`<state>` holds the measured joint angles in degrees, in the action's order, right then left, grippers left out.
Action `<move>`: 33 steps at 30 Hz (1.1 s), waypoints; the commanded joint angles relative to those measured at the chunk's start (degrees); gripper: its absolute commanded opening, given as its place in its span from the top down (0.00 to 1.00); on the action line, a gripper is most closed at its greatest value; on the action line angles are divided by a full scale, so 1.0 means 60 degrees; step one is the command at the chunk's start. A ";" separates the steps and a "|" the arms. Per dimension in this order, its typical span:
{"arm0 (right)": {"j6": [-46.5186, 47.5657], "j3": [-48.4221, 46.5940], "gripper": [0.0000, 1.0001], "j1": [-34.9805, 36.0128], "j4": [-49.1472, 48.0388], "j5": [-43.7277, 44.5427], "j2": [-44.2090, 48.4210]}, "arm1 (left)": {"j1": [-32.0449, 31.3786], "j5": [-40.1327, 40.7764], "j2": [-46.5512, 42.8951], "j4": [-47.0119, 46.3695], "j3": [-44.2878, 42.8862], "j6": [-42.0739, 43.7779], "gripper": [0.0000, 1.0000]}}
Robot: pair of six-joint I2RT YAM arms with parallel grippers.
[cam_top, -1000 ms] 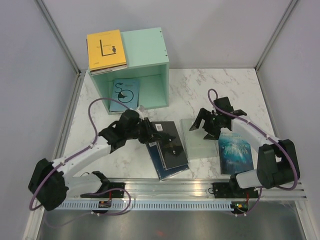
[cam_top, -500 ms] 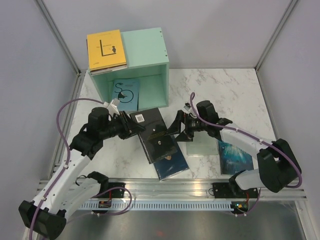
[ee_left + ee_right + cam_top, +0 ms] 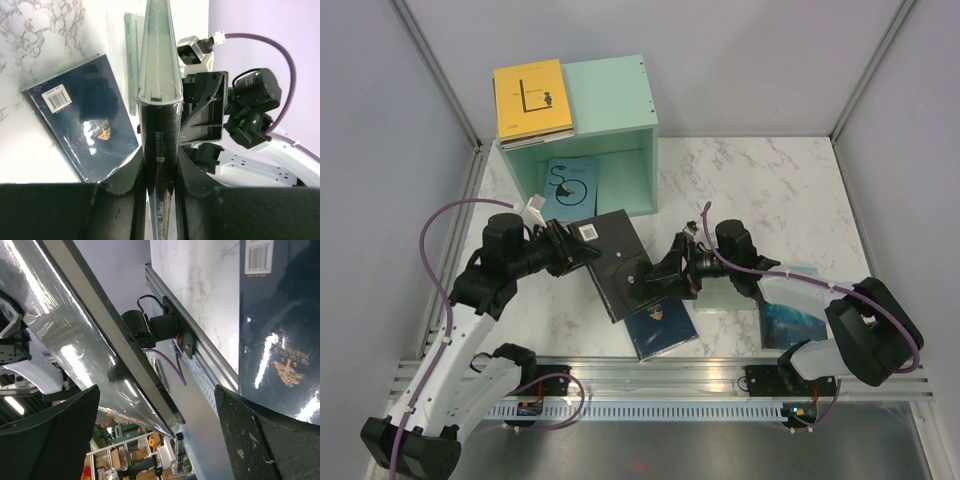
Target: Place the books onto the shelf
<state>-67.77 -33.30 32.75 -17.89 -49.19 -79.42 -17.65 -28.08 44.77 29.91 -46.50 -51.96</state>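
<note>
My left gripper (image 3: 570,250) (image 3: 160,170) is shut on the spine end of a black book (image 3: 616,262) (image 3: 159,120), held lifted and tilted above the table. My right gripper (image 3: 670,276) (image 3: 160,435) stands open, its jaws wide on either side of that book's (image 3: 75,340) far corner without pressing on it. A dark book with gold art (image 3: 660,326) (image 3: 82,125) (image 3: 280,330) lies flat beneath. The mint-green shelf (image 3: 610,95) stands at the back, with a yellow book (image 3: 532,100) on top and a teal-blue book (image 3: 570,187) inside. A pale mint book (image 3: 722,296) and a starry blue book (image 3: 790,312) lie under the right arm.
Grey walls close in the marble table (image 3: 770,190) on three sides. A metal rail (image 3: 660,385) with both arm bases runs along the near edge. The right arm's purple cable (image 3: 705,225) loops above its wrist.
The left arm has lifted the black book off the pile and carried it back-left toward the shelf. The right gripper has swung left to the book's far corner, staying open.
</note>
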 commanded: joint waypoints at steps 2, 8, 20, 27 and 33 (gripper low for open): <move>-0.0919 0.0202 0.02 0.0078 -0.1980 -0.0327 0.0419 | 0.0377 -0.1048 -0.0241 -0.1249 -0.0702 -0.0143 0.98; -0.3585 0.1022 0.14 0.0166 -0.5919 -0.0430 0.0287 | 0.0788 -0.1545 -0.0387 -0.2199 0.0029 -0.0640 0.98; -0.8246 0.1098 0.66 0.0825 -1.3732 0.0625 -0.1939 | 0.1037 -0.2366 -0.0533 -0.3827 0.1567 -0.1666 0.98; -0.7692 0.0775 1.00 0.1191 -1.3192 0.0728 -0.2043 | 0.1052 -0.2455 -0.0578 -0.3858 0.1846 -0.1593 0.98; -0.5994 0.0278 1.00 0.1221 -1.0295 0.0405 -0.1210 | 0.1037 -0.2513 -0.0388 -0.3199 0.1759 -0.1112 0.84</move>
<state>-107.68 -25.69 38.59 -72.51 -48.47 -91.24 -9.47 -35.09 42.33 10.74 -35.59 -62.72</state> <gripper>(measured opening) 0.383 0.264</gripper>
